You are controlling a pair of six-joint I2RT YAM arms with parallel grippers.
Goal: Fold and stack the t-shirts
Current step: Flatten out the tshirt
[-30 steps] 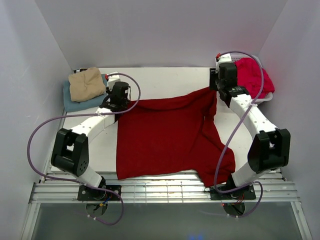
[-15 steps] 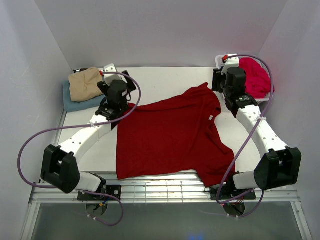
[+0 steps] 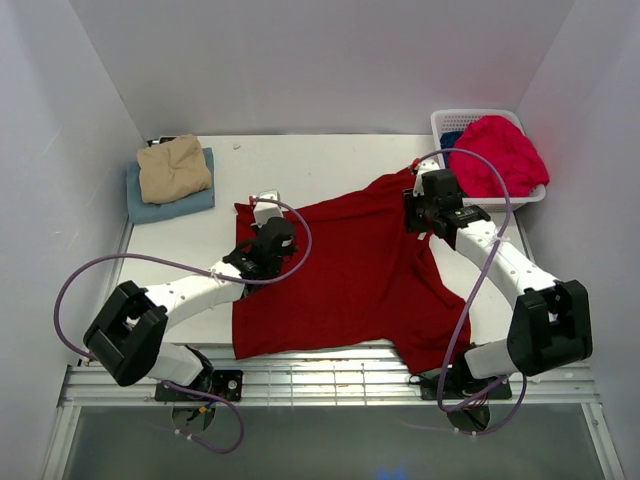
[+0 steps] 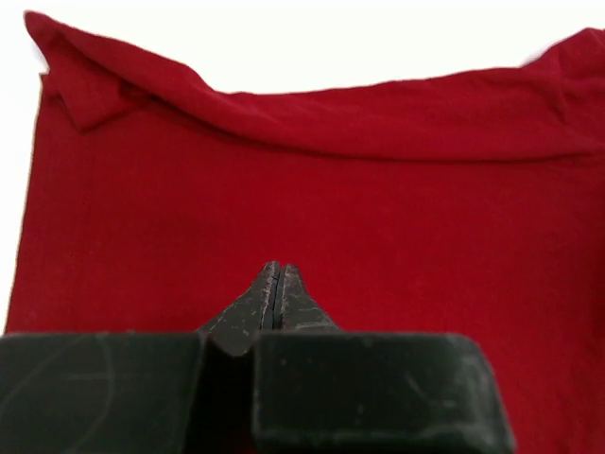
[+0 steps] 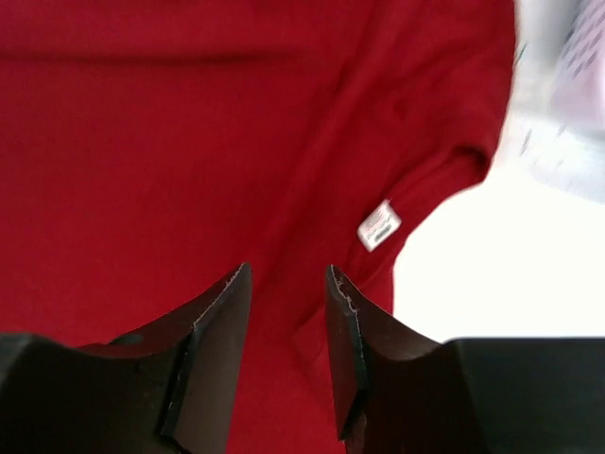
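Over the dark red t-shirt — left gripper, jaws together, empty; right gripper, jaws slightly apart, empty.

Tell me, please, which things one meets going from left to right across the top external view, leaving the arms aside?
The light blue t-shirt with the tan t-shirt on top → dark red t-shirt spread out → white basket holding the bright pinkish-red t-shirt.

— Shirts?
— Five: dark red shirt, tan shirt, light blue shirt, pinkish-red shirt, deep blue shirt.
— Else?
— One basket past the right gripper.
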